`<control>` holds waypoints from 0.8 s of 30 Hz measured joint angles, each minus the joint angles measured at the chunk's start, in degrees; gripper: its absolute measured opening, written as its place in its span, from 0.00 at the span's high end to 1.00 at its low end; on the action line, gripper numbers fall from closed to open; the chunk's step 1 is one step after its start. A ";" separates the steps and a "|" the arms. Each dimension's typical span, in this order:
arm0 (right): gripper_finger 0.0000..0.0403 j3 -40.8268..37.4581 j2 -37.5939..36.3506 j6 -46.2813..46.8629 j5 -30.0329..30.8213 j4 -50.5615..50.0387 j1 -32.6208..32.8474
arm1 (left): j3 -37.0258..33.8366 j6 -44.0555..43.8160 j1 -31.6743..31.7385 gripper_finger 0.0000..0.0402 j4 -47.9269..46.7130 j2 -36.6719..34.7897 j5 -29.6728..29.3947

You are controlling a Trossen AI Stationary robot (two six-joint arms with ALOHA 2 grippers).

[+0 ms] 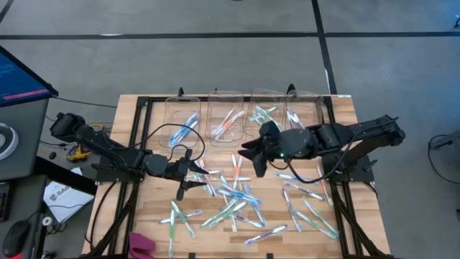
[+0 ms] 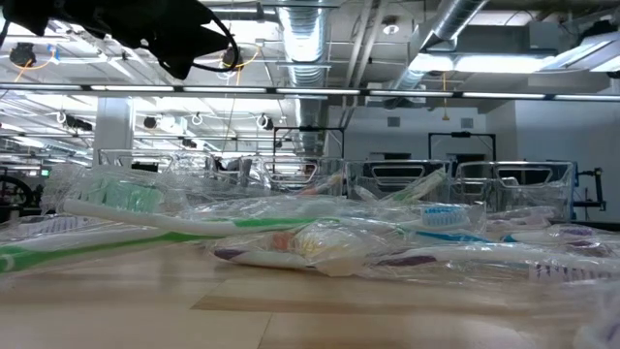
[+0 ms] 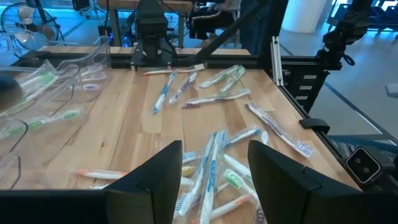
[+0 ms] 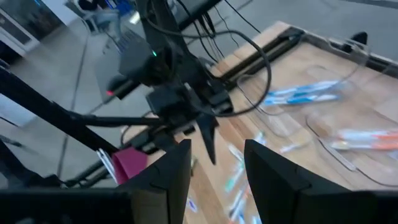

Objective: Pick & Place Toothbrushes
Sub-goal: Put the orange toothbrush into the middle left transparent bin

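I have both arms over the middle of the desk (image 1: 144,115). The left end effector (image 1: 188,181) hangs well above the near edge of the loose toothbrushes (image 1: 233,205), fingers spread and empty; its wrist view shows open wood and wrapped brushes between the two fingers (image 3: 155,180). The right end effector (image 1: 253,157) sits higher, between the pile and the clear bins (image 1: 230,115) at the far edge, also parted with nothing pinched; its wrist view looks across at the left arm. Most toothbrushes lie scattered and overlapping on the wood from the centre toward the right and near side; a few already rest in the bins, blue in the leftmost, orange-red next, green beyond. Risks as I judge them: the brushes overlap and look film-wrapped, so a closing pinch may catch two at once or slide off the wrapper; a flat brush on wood gives little to bite, so the fingertips may scrape the desk or flick it aside. The two arms are close together, so any reach toward the same cluster could bring them into contact. A misjudged colour would land a brush in the wrong bin.
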 joint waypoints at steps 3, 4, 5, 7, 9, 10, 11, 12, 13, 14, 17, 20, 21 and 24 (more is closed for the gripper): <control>0.65 0.00 0.00 0.00 0.01 1.65 0.00 | 0.00 0.10 0.00 0.56 0.23 0.00 0.00; 0.65 0.00 0.00 0.01 0.01 1.90 0.00 | 0.00 0.10 0.00 0.56 0.27 0.00 0.00; 0.66 0.00 0.00 0.00 0.02 1.94 0.00 | 0.00 0.08 0.00 0.56 0.25 0.00 0.02; 0.66 0.00 0.02 0.00 0.02 1.89 0.00 | 0.00 -0.01 0.00 0.56 0.25 0.00 0.04; 0.65 0.00 0.02 0.00 0.02 1.91 0.00 | 0.00 -0.03 0.00 0.56 0.24 0.00 0.04; 0.65 0.00 0.02 0.00 0.02 1.91 0.00 | 0.00 -0.03 0.00 0.56 0.25 0.00 0.04; 0.65 0.00 0.02 0.00 0.02 1.89 0.00 | 0.00 -0.03 0.00 0.56 0.25 0.00 0.04; 0.65 0.00 0.02 0.00 0.01 1.90 0.00 | 0.00 0.01 0.00 0.56 0.25 0.00 0.04; 0.65 0.00 0.02 0.00 0.02 1.89 0.00 | 0.00 0.03 0.00 0.56 0.25 0.00 0.04; 0.64 0.00 0.02 0.00 0.02 1.91 0.00 | 0.00 0.04 0.00 0.56 0.25 0.00 0.04; 0.64 0.00 0.02 0.00 0.02 1.91 0.00 | 0.00 0.06 0.00 0.56 0.25 0.00 0.04; 0.64 -0.02 0.02 -3.89 0.19 3.62 -0.67 | 0.00 -0.01 0.00 0.56 0.25 0.00 0.07; 0.65 -0.02 0.02 -7.93 -0.07 3.80 -1.03 | 0.00 -0.01 0.00 0.56 0.25 0.00 0.07; 0.65 0.02 -0.03 -13.44 -0.64 -2.30 -1.42 | 0.00 -0.03 -0.06 0.56 0.25 0.00 0.37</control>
